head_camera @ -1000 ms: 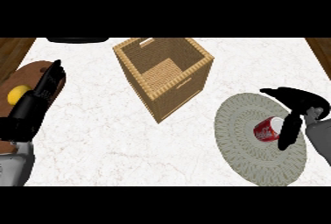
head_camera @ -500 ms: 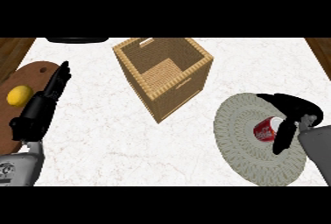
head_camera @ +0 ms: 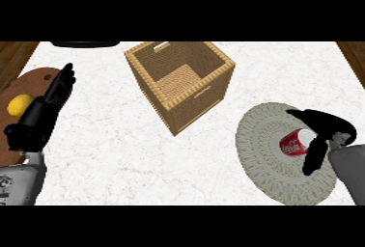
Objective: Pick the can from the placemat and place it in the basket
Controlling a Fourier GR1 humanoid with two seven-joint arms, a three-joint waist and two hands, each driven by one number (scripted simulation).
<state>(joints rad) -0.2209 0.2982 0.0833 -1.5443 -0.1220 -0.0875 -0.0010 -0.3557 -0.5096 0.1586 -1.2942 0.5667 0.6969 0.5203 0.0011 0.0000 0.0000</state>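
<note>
Red can [head_camera: 292,144] is yet to be clasped on the woven placemat [head_camera: 260,161] by the right hand [head_camera: 328,131], thumb and fingers spread apart beside it. It is not yet being lifted. The basket [head_camera: 206,91], beyond and left of that hand, is still to be reached. Against the earlier frame the can is still in place, and the left hand [head_camera: 41,118] is being held straight-fingered.

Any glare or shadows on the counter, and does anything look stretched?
Head view: counter evenly lit, no glare, no clear shadow beside the basket; the round placemat looks taller than wide; the basket narrows toward its base; the right hand covers part of the can.
</note>
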